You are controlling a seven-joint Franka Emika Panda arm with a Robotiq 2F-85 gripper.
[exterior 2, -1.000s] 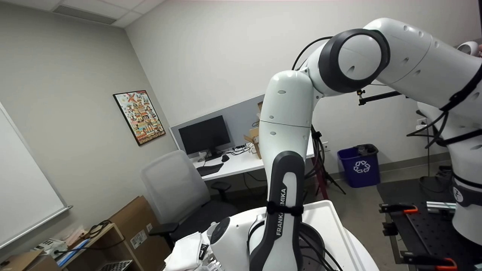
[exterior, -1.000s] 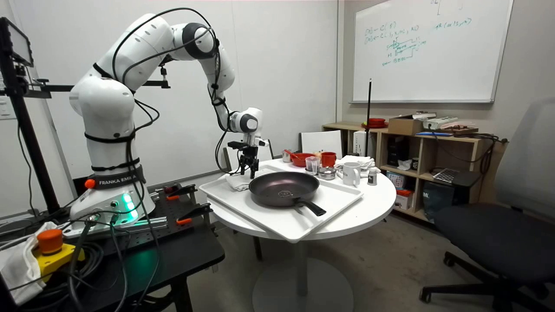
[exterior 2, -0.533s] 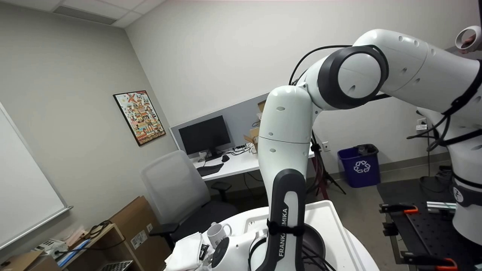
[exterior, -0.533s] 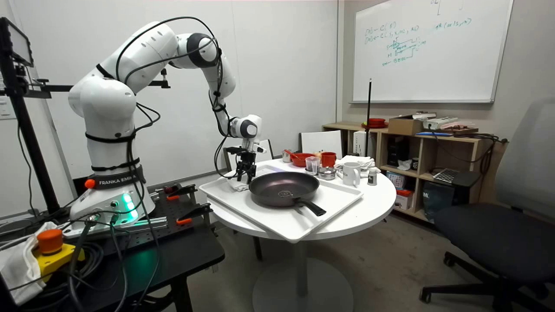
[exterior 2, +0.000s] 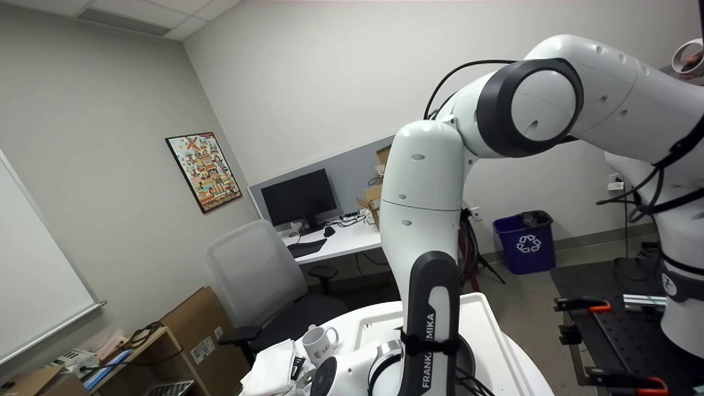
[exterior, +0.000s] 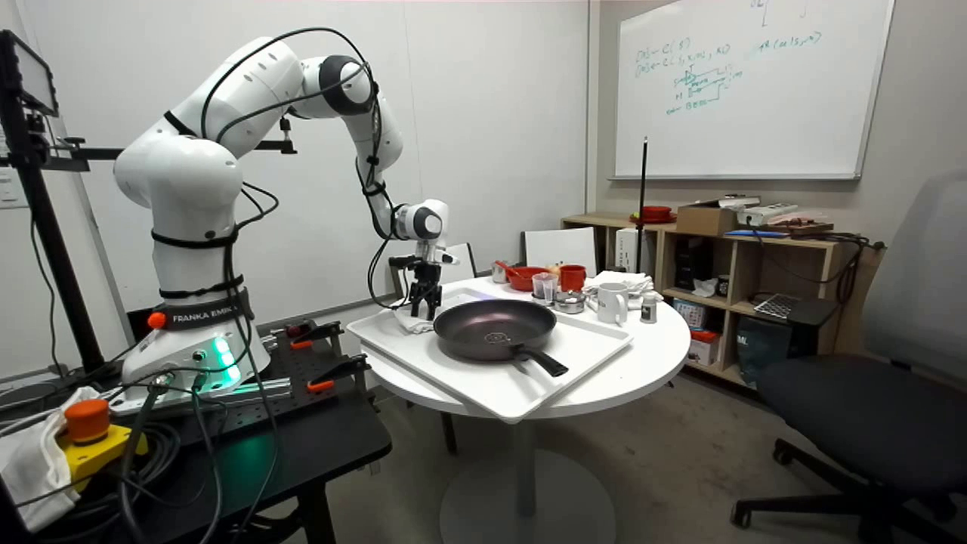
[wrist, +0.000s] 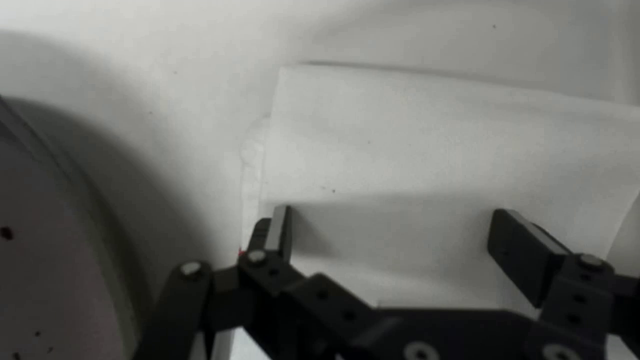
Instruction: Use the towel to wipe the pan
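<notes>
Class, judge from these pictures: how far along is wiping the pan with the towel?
Done: the reach looks complete, with the gripper at the towel. In hand: the grasp; its jaws stand open. Left: closing on the towel, then wiping the pan beside it on the tray.

In an exterior view, the frying pan (exterior: 495, 329) bars low passage from the gripper (exterior: 424, 313) toward the round table's (exterior: 659, 349) right edge, where a white mug (exterior: 608, 304) also obstructs; bare tray (exterior: 487, 384) stretches toward the near edge.
</notes>
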